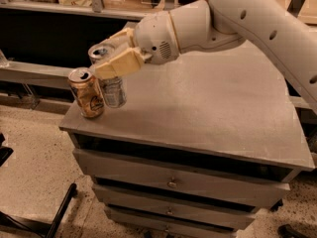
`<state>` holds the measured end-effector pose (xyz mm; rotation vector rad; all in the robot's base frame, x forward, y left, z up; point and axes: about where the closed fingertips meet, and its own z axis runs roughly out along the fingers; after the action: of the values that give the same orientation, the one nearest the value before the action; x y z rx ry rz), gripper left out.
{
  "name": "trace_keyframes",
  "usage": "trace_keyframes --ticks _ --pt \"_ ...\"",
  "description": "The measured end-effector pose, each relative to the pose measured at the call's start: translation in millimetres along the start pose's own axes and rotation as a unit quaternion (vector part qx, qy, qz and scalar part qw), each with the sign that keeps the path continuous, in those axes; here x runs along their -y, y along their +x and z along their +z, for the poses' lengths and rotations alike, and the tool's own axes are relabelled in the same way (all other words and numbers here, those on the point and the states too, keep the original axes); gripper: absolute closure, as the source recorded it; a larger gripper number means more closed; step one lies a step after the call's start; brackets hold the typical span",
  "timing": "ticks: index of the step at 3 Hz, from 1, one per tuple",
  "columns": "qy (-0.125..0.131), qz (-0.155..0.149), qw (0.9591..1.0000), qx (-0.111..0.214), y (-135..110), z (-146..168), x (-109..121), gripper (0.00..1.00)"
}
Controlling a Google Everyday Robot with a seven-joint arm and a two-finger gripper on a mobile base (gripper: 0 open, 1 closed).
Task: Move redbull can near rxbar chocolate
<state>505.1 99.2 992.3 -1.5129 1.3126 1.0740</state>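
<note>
The end effector (110,56) is hanging over the near-left corner of the surface (208,108), its tan fingers (121,63) closing tight around the upper half of the redbull can (114,92). The near finger is covering the middle of the can, so only the shiny top rim and the lower body are showing. The markings on the can are too dim to read from here. What is showing is slim and silver-grey, with faint bluish patches low on the side. The can is standing nearly upright, its long axis running close to vertical and its top leaning a little toward the left edge. Whether its base is resting on the surface or hanging just above it, I cannot tell. It is sitting just beside a shorter, wider tan-gold can (86,93), which is standing upright right at the near-left corner. The white arm (247,14) is reaching in from the far-right side and is getting cut off at the right edge of view. Below the surface, drawer fronts (173,182) are showing.
</note>
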Motion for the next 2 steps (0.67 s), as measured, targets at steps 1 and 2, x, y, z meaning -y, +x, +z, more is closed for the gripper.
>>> trace_keyframes --ticks 1,2 --pt "-0.018 0.026 0.9994 0.014 2.5 17.0 1.3 1.00" --pt "-0.027 0.039 0.9982 0.035 4.1 21.0 5.5 1.00"
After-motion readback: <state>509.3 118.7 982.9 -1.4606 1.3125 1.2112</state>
